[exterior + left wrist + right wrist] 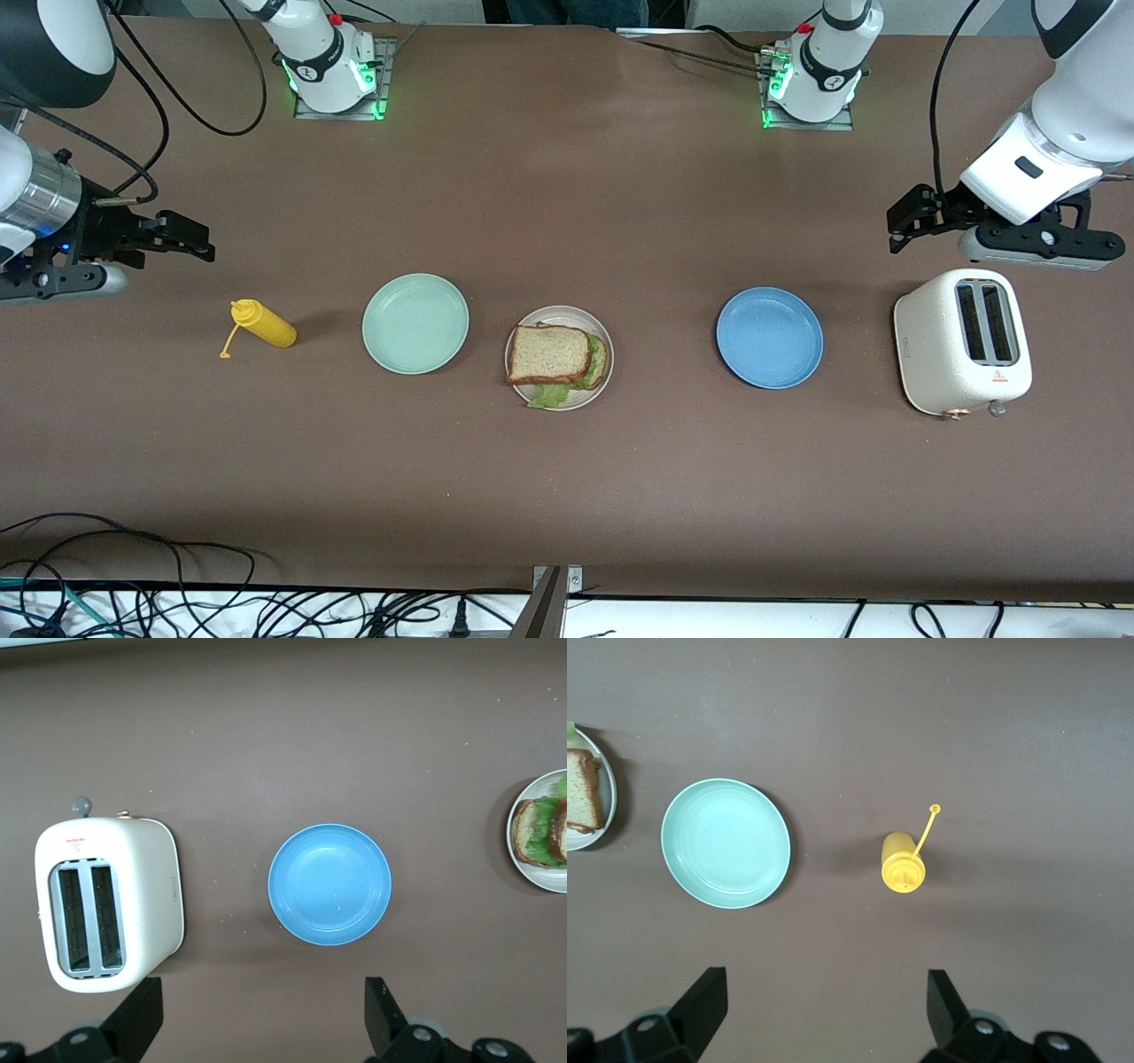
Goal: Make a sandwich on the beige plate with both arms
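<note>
brown bread-and-green-lettuce sandwich (556,359) sits on the round beige plate (560,315) — left gripper (905,223) and right gripper (190,239) both spread apart, empty.

A matte brown surface (567,177) carries a round pale beige plate (599,390) with a sandwich (551,353) of brown speckled bread, dark crusts and ruffled green lettuce. Beside it lie a round mint-green plate (415,323), a round blue plate (769,337), a yellow squeeze bottle (264,323) and a cream-white toaster (961,354) with dark slots.
</note>
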Motion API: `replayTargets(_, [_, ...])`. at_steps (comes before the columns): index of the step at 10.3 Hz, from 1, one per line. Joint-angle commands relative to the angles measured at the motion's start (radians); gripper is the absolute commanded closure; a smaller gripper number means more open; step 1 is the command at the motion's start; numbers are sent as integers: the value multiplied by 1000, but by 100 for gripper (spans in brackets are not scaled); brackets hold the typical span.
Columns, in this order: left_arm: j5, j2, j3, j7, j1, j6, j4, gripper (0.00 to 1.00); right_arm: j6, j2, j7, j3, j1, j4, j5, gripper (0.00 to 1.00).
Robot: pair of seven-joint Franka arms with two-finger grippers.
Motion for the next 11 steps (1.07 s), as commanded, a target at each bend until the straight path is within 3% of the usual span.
replayTargets(1, [15,-28,-21,24,19,-15,-16,0,-21,29,-5,-3,-13,31,14,0])
replayTargets(11, [1,-26,-24,27,13,-49,3,0,-59,57,-3,-3,-56,25,17,0])
